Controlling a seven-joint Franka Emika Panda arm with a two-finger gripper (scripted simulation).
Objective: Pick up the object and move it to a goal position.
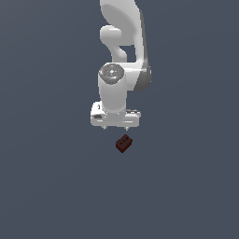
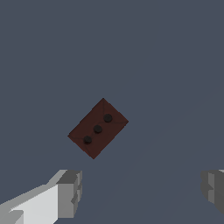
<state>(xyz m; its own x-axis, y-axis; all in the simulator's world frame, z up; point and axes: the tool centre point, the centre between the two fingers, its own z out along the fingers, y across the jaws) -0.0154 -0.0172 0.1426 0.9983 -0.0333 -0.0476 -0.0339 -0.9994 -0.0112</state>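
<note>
Two grey fingertips (image 2: 70, 192) of the gripper (image 2: 142, 190) come into the wrist view, far from each other, so the fingers are spread wide with nothing between them. Beyond them the small dark red-brown block (image 2: 98, 127) lies on the flat grey ground (image 2: 175, 65), turned diagonally, with three small dark holes in a row on its upper face. It is apart from both fingertips and does not touch them. From the exterior view, the white gripper (image 1: 115, 127) hangs just above the block (image 1: 123, 144), which sits slightly toward the exterior view's right of the gripper's middle.
</note>
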